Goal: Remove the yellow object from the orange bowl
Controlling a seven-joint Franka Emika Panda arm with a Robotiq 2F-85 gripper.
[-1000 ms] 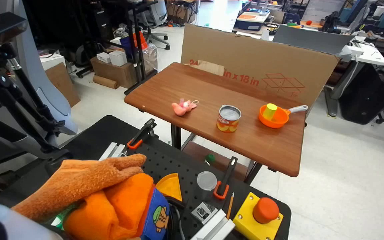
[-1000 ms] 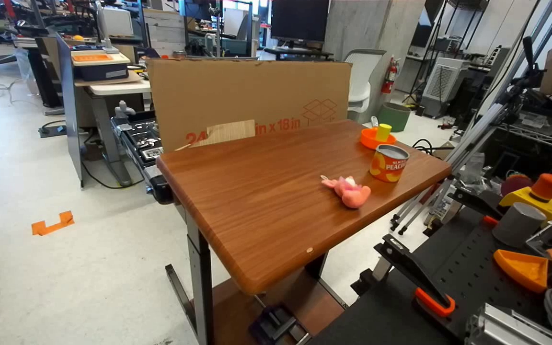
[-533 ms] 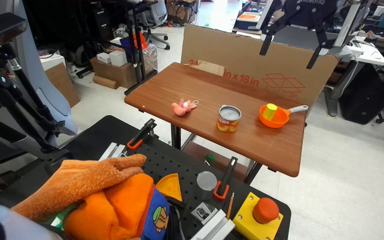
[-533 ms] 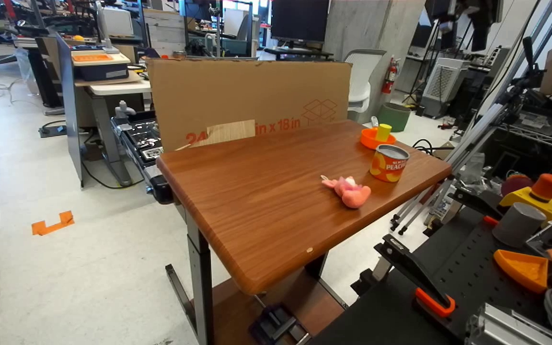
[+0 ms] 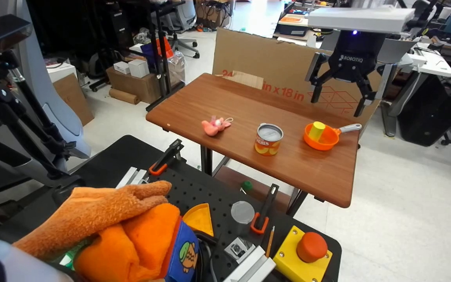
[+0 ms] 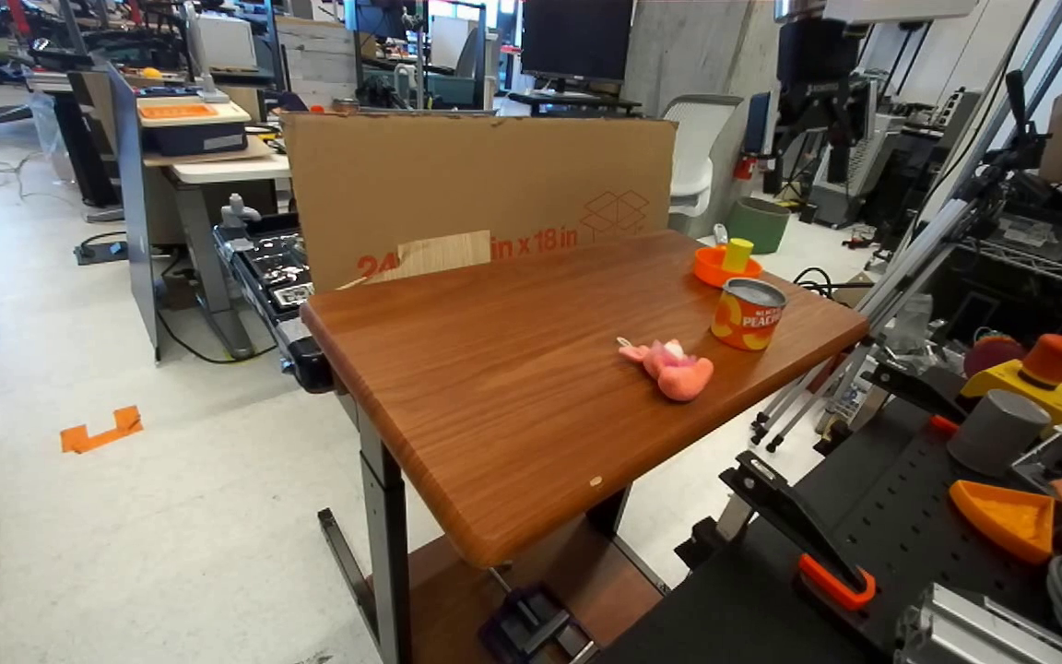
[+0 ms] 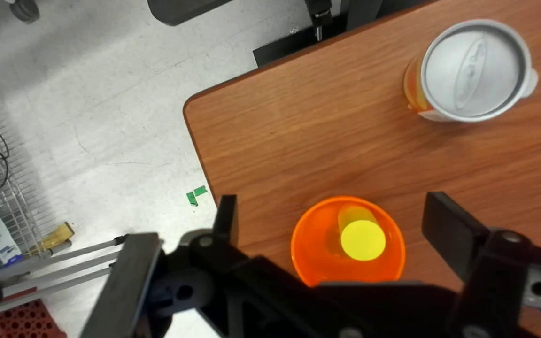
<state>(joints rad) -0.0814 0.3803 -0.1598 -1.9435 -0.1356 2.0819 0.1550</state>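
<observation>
The yellow object (image 5: 317, 131) is a small bright yellow cylinder standing inside the orange bowl, slightly tilted. It also shows in an exterior view (image 6: 737, 254) and in the wrist view (image 7: 363, 239). The orange bowl (image 5: 329, 139) is round and shallow, with a pale grey handle, and sits near one end of the wooden table. It shows too in the wrist view (image 7: 315, 249), its near part hidden by the gripper. My gripper (image 5: 337, 105) is open and empty, high above the table. In the wrist view the gripper's fingers (image 7: 334, 206) stand wide on either side of the bowl, well above it.
A peach can (image 5: 268, 139) stands beside the bowl; its silver lid shows in the wrist view (image 7: 475, 70). A pink plush toy (image 5: 215, 126) lies further along the table (image 5: 241, 102). A cardboard panel (image 5: 296, 70) stands along the table's far edge.
One second ago the gripper was out of both exterior views. Half a second ago it showed at the top; now it is lower, nearer the bowl, still open. The objects have not moved.
</observation>
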